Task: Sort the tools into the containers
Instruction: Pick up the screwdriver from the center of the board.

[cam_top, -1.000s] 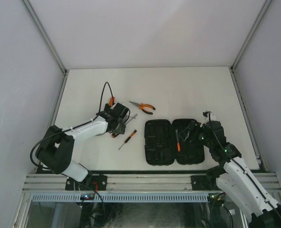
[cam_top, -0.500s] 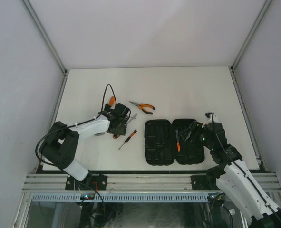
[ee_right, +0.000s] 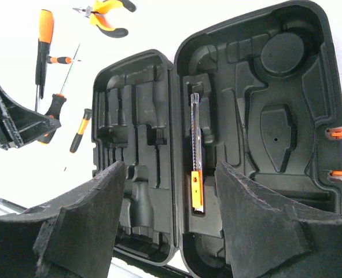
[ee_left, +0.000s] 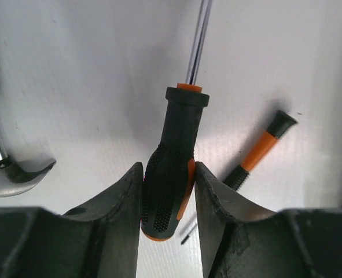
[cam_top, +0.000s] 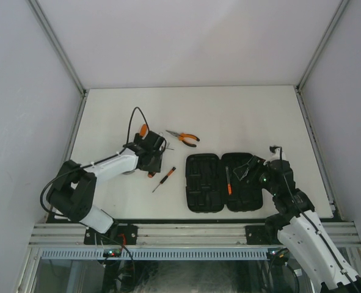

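Keeping almost the same place over the past second, the right gripper [cam_top: 254, 166] hangs with its jaws spread wide and empty above the open black case [cam_top: 206, 183], which lies flat on the table [cam_top: 229, 116] with one slim orange-ended tool [ee_right: 196, 162] already bedded in a slot beside the hinge. Out at the case's 9 o'clock, the left gripper [ee_left: 168, 174] has scarcely shifted. Its wrist view shows both fingers pressed against the flanks of the thick screwdriver [ee_left: 182, 116], clamped on the fat lower part of the handle, the steel shaft running away at 12 o'clock. A hammer [ee_left: 14, 174] head rests at the gripper's 9 o'clock and a thin screwdriver [ee_left: 260, 150] at its 2 o'clock; the pliers [cam_top: 183, 138] lie at the case's 11 o'clock. The thick screwdriver looks light and rigid, and its stippled rubber handle should offer a sure hold, whereas the polished shaft would likely slip or roll between the pads. Taken at the handle's widest part as here, the weight should sit close to the fingers, though the long shaft may swing during the carry and will need lining up with a moulded slot.
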`<move>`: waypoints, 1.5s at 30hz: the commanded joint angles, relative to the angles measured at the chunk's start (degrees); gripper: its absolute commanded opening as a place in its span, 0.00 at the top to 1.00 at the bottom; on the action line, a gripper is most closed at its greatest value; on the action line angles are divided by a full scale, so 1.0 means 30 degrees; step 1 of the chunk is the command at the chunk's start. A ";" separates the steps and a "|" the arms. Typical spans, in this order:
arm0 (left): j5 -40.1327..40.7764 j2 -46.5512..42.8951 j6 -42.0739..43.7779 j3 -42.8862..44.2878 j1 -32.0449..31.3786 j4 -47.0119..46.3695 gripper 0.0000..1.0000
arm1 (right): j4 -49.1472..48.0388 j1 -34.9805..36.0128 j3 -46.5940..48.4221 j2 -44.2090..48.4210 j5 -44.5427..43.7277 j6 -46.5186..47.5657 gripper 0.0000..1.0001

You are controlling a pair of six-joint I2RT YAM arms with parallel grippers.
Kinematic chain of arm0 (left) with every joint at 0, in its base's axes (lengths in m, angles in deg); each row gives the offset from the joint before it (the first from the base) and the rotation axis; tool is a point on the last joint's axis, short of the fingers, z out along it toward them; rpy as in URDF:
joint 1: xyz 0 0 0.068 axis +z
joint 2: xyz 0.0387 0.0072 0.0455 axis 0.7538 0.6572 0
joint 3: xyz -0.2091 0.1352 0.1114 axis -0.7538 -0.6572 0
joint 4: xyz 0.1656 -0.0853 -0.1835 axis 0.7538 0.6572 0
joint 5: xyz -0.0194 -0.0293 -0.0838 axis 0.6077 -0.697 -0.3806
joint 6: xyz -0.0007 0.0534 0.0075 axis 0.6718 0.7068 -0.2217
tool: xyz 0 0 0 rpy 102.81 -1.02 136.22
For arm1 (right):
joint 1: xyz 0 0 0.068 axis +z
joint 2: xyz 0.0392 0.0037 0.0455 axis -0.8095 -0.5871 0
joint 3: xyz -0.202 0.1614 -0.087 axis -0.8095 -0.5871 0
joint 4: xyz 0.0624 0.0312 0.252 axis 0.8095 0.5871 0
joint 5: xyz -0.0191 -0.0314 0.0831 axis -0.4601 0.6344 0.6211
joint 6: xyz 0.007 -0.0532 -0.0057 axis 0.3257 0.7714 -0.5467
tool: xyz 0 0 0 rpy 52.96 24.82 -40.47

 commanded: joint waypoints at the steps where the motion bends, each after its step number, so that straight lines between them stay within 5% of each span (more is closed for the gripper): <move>1: -0.0664 -0.2693 0.0127 -0.0206 0.0099 -0.0771 0.71 | -0.0253 -0.0193 0.0136 0.0767 -0.0218 -0.0380 0.37; 17: -0.3771 -0.9084 0.0406 -0.0443 -0.0173 0.0246 0.86 | -0.2070 -0.0197 0.0302 0.3789 -0.0241 0.0371 0.37; 22: -0.5046 -0.9757 0.0836 -0.0244 -0.0229 0.0814 0.87 | -0.5627 0.0605 -0.0796 0.4094 0.2203 0.2346 0.39; 32: -0.6170 -1.0451 0.2338 0.1156 -0.2634 0.2116 0.87 | -1.1712 0.8530 -0.1467 0.2732 0.0563 0.9666 0.35; 45: -0.8100 -1.1082 0.3016 0.1942 -0.6006 0.1885 0.87 | -1.1231 1.5610 0.0909 -0.3443 -0.0165 2.0836 0.33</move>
